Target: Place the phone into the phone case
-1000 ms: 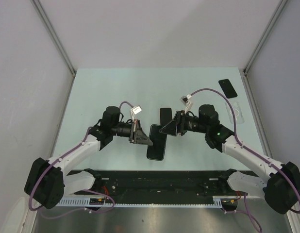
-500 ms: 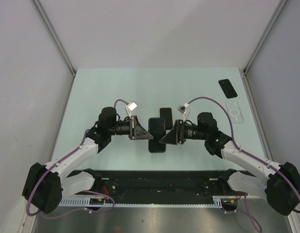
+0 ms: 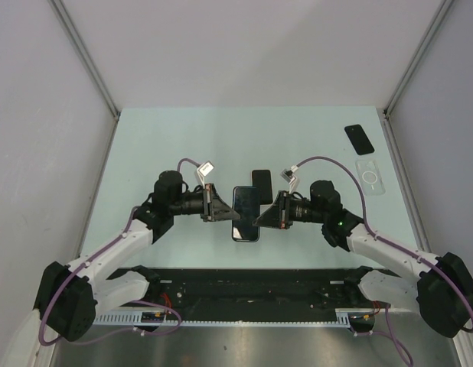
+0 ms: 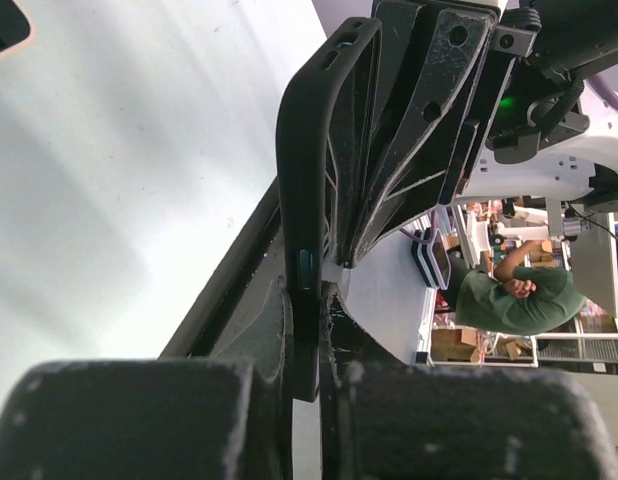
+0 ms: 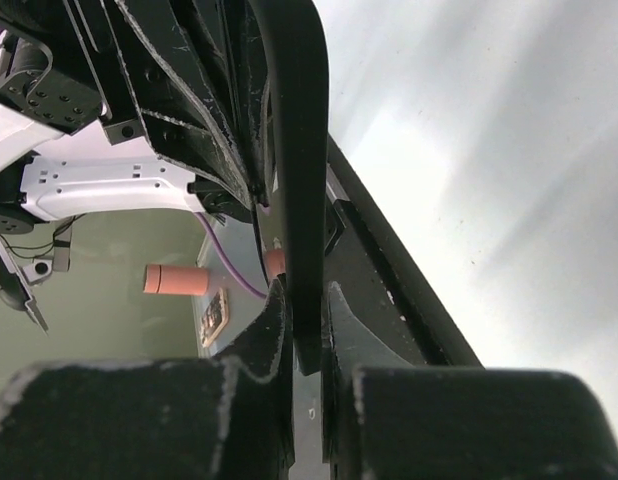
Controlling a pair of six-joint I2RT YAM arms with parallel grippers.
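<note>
The left gripper (image 3: 225, 215) and the right gripper (image 3: 261, 219) are meeting above the middle of the table (image 3: 160, 145), towards its near edge, and both are gripping the black phone case (image 3: 246, 202) from opposite sides. The case is hanging lifted between them, its broad face turned up and showing a bluish sheen; I cannot tell whether a phone is sitting inside it. From the left wrist, the jaws are pressing on the case's rim, which is showing cut-outs and a small teal button. From the right wrist, the jaws are closing flat against the case's thin dark edge. Just behind the case, a black phone (image 3: 260, 178) is lying flat on the table. Well apart, near the far right corner, a second phone (image 3: 360, 138) is lying, with a clear case (image 3: 370, 177) beside the right edge.
</note>
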